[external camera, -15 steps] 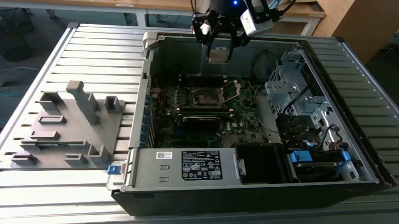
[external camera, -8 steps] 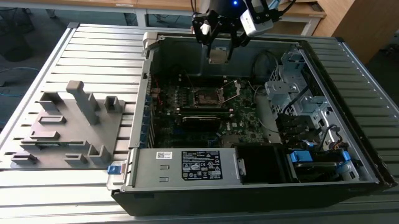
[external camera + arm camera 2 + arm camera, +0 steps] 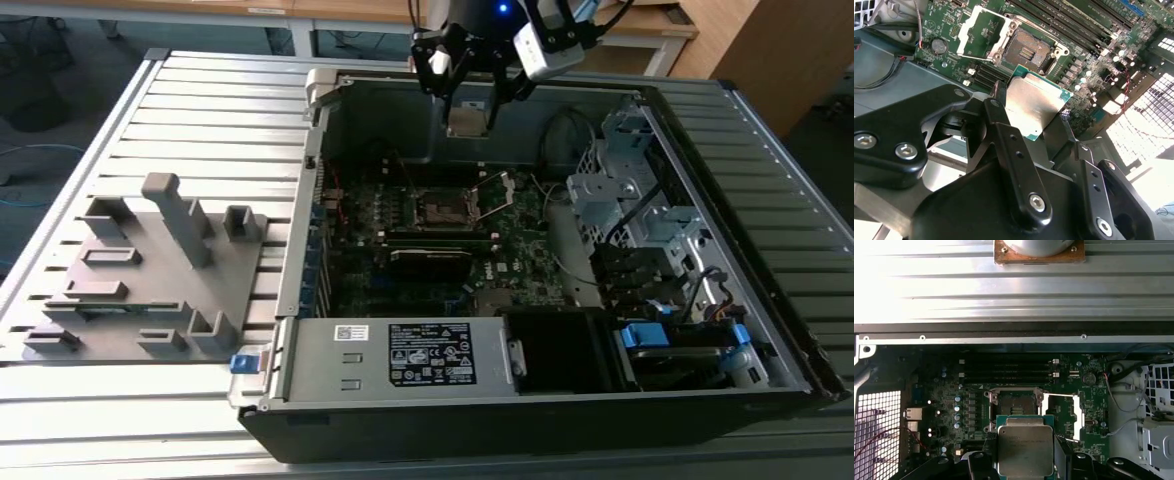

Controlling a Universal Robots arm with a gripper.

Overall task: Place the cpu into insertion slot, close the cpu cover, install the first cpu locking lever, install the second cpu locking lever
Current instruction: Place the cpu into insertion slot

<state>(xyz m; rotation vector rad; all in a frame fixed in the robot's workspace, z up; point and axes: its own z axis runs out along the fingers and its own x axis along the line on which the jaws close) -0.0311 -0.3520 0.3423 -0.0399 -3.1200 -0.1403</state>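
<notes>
Hand state: the hand [image 3: 470, 110] is clamped about half open on the chip [image 3: 466, 122]. One of its dark fingers [image 3: 1004, 131] presses on each of two opposite edges.
Chip position: the chip hangs in the air between the fingertips and touches nothing but the hand. Both wrist views show its silver-grey top with a green border.
Socket: the socket [image 3: 1015, 404] lies below the hand on the motherboard [image 3: 400, 275], well apart from the chip. Its dark centre is bare, with nothing seated in it.
Line of sight: in the first wrist view the chip's far edge overlaps the socket's near rim.
Cover frame: the cover frame [image 3: 1063, 415] is swung open, clear of the socket and just beside it, on the exterior view's right. Green board shows through its window. Whether it lies flat or tilted cannot be told.
Memory slots: the long black memory slots [image 3: 1004, 371] lie beyond the socket as seen from the hand.
Case: the computer case [image 3: 534, 420] lies open under the hand on a slatted metal worktop [image 3: 200, 100].
Power supply: a grey labelled box [image 3: 400, 355] sits inside the case, well apart from the hand and past the socket.
Tray: a grey moulded tray [image 3: 147, 270] rests on the worktop outside the case, well apart from the hand, toward the exterior view's left.
</notes>
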